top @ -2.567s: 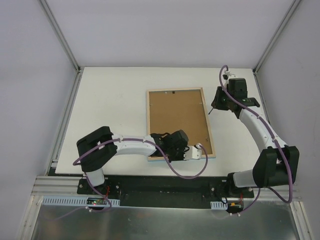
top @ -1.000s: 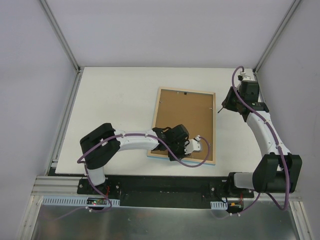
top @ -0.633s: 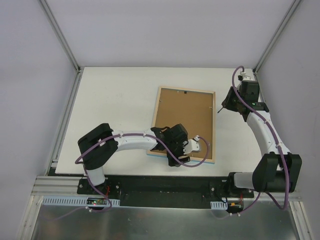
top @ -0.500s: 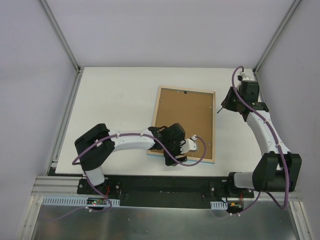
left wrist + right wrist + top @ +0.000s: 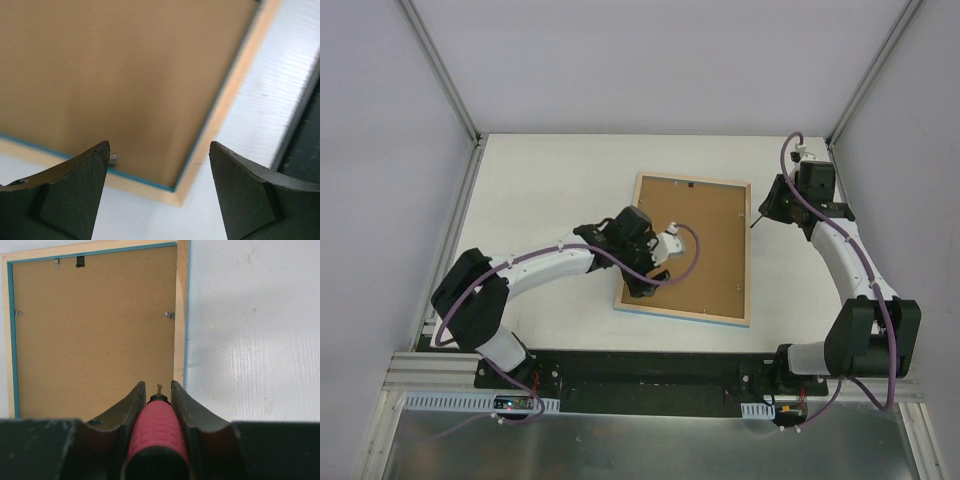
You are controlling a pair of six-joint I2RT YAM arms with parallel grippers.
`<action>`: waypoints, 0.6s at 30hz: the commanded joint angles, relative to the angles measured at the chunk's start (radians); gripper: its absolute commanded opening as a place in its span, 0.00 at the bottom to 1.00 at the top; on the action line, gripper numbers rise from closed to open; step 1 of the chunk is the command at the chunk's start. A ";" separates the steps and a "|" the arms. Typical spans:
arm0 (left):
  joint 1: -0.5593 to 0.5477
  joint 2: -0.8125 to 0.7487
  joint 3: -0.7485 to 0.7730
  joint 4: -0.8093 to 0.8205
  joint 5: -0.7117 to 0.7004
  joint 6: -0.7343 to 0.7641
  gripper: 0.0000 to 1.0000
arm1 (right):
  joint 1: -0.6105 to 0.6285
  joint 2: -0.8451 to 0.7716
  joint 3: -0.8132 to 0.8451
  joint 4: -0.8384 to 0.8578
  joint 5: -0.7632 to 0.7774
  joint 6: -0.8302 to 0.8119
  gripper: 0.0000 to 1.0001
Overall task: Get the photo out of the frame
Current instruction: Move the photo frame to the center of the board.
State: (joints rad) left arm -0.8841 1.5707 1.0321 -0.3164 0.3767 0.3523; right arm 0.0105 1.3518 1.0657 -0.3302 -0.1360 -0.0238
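Left hand [image 5: 157, 150] hovers spread wide over the frame [image 5: 181, 315] back's corner; right hand [image 5: 157, 389] clamps a red-handled tool [image 5: 156, 427].

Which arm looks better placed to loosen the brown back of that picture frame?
Probably the right arm: its jaws grip a red-handled tool whose tip points at the frame, near a metal tab on the backing board. The left arm hangs over the near left corner, jaws open and empty.
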 commanded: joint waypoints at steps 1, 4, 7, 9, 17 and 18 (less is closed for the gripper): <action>0.147 0.015 0.068 0.010 -0.071 -0.041 0.79 | -0.004 0.001 0.016 0.040 -0.025 -0.025 0.01; 0.255 0.067 0.120 0.005 -0.085 -0.078 0.79 | 0.002 0.006 0.037 0.023 -0.024 -0.042 0.01; 0.341 0.136 0.195 -0.013 -0.088 -0.120 0.79 | 0.012 0.015 0.082 0.000 -0.013 -0.080 0.01; 0.385 0.190 0.252 -0.024 -0.087 -0.156 0.79 | 0.020 0.026 0.111 -0.009 -0.007 -0.108 0.01; 0.445 0.403 0.437 -0.047 -0.076 -0.262 0.77 | 0.040 0.124 0.238 -0.010 0.015 -0.165 0.01; 0.445 0.420 0.454 -0.052 -0.067 -0.268 0.77 | 0.045 0.139 0.250 -0.007 0.018 -0.166 0.01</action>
State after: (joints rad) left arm -0.4320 1.9339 1.4155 -0.3283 0.2859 0.1471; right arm 0.0391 1.4502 1.2419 -0.3565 -0.1352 -0.1513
